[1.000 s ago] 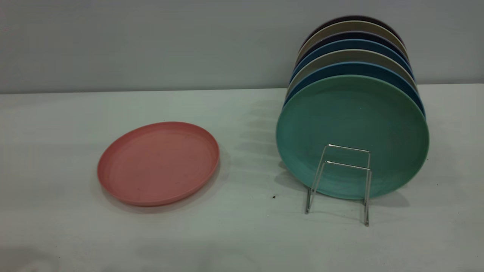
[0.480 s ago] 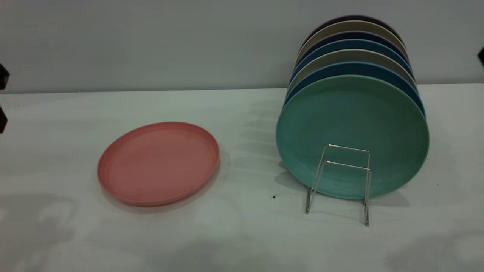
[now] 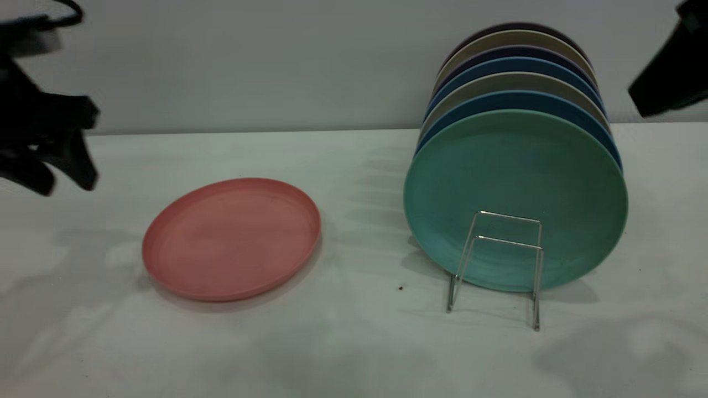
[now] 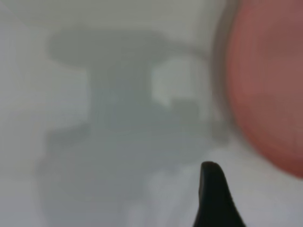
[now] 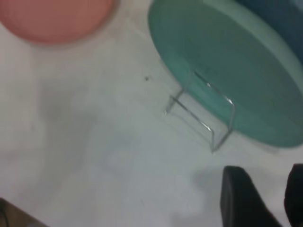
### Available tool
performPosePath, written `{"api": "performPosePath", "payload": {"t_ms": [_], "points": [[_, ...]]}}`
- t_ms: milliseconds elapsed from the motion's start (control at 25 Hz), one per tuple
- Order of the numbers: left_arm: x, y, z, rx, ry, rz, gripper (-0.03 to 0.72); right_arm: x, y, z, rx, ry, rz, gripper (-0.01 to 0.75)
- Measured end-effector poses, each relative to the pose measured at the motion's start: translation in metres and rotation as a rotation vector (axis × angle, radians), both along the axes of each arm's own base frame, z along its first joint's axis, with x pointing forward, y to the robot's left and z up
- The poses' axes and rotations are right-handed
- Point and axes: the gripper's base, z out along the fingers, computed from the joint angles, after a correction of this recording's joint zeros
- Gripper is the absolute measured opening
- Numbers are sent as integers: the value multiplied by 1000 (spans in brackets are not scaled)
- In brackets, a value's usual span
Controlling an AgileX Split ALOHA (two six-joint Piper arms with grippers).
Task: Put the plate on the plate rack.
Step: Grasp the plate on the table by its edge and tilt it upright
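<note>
Plate (image 3: 231,239): flat on bench (image 3: 354,342), well left of plate rack (image 3: 496,265). Left hand (image 3: 52,174): raised, fingers spread, empty. Right hand (image 5: 262,198): aloft; fingers part open. Advice: approach the rim low, pinch the edge.

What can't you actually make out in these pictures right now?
- Left gripper: blurred and cut by the exterior view's left edge; the left wrist view shows one dark finger only.
- Right gripper: the exterior view's right edge cuts it off; the right wrist view shows just two blurred finger stubs.
- Plate rack: the teal plate hides its rear loops.
- Salmon plate: cut off in both wrist views.
</note>
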Motion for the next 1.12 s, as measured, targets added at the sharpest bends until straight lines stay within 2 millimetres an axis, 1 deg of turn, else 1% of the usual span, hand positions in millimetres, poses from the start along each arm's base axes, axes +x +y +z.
{"api": "performPosePath", "payload": {"t_ms": [80, 160, 320, 480, 640, 800, 1120], "points": [[11, -2, -13, -21, 28, -17, 473, 2, 2, 3, 11, -12, 12, 249], [20, -2, -23, -31, 49, -27, 473, 5, 4, 5, 25, -22, 22, 249], [34, -2, -48, -35, 96, -36, 472, 9, 9, 8, 64, -38, 40, 250], [43, -2, -67, -38, 128, -38, 472, 15, 14, 2, 92, -36, 64, 250], [53, -2, -78, -43, 132, -36, 472, 23, 19, -9, 112, -21, 76, 250], [58, -4, -83, -66, 128, -31, 467, 29, 22, -18, 114, -5, 95, 250], [65, -10, -94, -135, 114, -51, 446, 30, 23, -18, 116, -17, 107, 250]]}}
